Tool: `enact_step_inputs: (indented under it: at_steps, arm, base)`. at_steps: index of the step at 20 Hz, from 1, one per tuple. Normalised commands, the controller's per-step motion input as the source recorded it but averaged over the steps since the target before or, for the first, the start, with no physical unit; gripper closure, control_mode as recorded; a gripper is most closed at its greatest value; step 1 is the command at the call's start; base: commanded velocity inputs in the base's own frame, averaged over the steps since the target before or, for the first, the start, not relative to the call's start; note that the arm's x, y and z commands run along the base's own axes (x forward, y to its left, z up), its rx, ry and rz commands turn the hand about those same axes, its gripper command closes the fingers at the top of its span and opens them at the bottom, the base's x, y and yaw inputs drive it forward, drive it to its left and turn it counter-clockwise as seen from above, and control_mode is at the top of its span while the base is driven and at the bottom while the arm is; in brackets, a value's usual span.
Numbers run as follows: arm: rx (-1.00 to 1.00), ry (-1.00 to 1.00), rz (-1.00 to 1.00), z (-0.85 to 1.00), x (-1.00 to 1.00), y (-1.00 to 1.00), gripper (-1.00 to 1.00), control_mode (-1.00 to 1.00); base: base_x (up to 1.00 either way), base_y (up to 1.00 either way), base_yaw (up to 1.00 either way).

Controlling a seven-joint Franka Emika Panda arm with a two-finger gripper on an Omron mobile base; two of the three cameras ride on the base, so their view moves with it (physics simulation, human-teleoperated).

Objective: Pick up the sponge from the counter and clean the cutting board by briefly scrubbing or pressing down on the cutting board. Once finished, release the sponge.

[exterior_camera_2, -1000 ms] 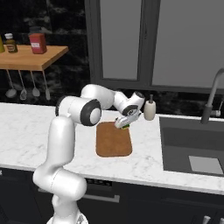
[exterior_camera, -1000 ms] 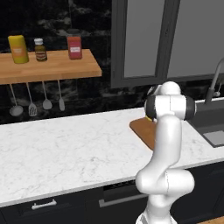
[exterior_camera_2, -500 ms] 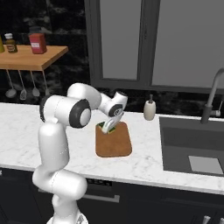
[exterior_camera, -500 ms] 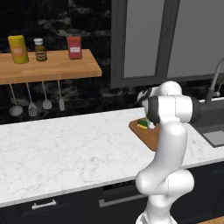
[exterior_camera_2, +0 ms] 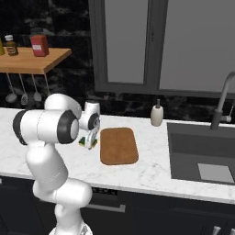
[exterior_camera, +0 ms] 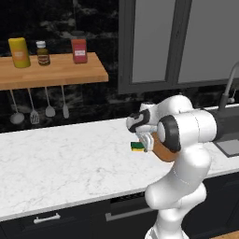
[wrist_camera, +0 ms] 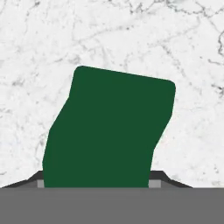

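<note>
My gripper [exterior_camera_2: 88,137] is shut on the sponge [exterior_camera_2: 88,142], a yellow block with a dark green layer. It hangs just above the white marble counter [exterior_camera_2: 151,172], a little past the left edge of the brown cutting board [exterior_camera_2: 119,145]. From the left base view the sponge [exterior_camera: 137,146] sticks out to the left of the gripper [exterior_camera: 143,143], and the arm covers most of the cutting board [exterior_camera: 162,152]. In the hand view the sponge's green face [wrist_camera: 109,131] shows between the fingertips, with bare counter [wrist_camera: 39,52] behind it.
A soap bottle [exterior_camera_2: 157,114] stands behind the board, near the sink [exterior_camera_2: 202,156] and faucet [exterior_camera_2: 222,103] on the right. A wooden wall shelf [exterior_camera: 51,72] with jars hangs at the left, with utensils [exterior_camera: 39,109] under it. Open marble stretches left of the gripper.
The gripper has swung left with the sponge, from above the cutting board to just beyond its left edge over the counter.
</note>
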Motion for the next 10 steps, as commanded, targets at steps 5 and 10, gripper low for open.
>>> enact_step_inputs:
  at_steps: [5,10]
  arm:
    - [-0.04,-0.12,0.11,0.00,-0.55,0.91,1.00,-1.00]
    - [0.00,-0.11,0.01,0.00,-0.29,0.36,1.00,-1.00]
  base:
    - [0.00,0.00,0.00]
    - [0.00,0.00,0.00]
